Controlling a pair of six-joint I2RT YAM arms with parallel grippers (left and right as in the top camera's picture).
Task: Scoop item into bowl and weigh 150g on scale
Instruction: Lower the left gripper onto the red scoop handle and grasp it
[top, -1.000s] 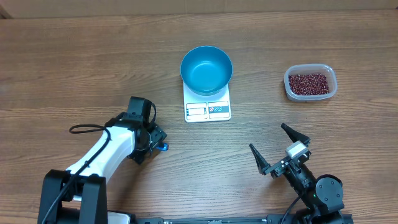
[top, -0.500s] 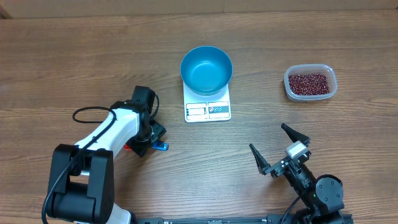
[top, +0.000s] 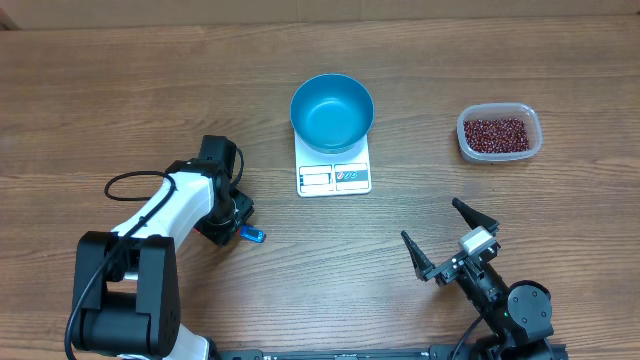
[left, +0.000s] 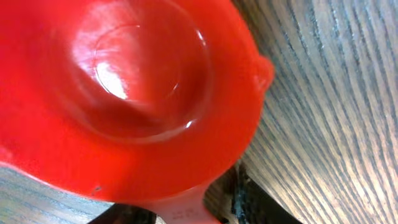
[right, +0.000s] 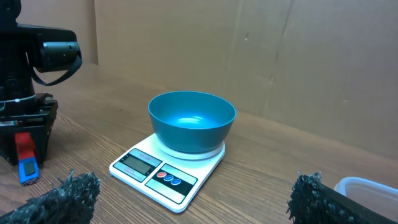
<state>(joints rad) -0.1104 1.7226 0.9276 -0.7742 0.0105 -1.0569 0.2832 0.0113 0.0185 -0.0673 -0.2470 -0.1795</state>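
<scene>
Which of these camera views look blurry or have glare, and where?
Left wrist: the red scoop fills the frame, soft, with white glare spots in its cup; the wood table beside it is sharper. Right wrist: its fingertips at the bottom corners are blurred, the blue bowl and scale crisp, a sheen inside the bowl. Overhead: evenly lit, sharp.

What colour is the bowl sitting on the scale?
The bowl is bright blue, shown best in the right wrist view.

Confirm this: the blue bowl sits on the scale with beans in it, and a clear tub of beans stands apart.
Not quite. The overhead view shows the bowl empty. It does sit on the scale, and the clear tub of beans stands apart.
</scene>
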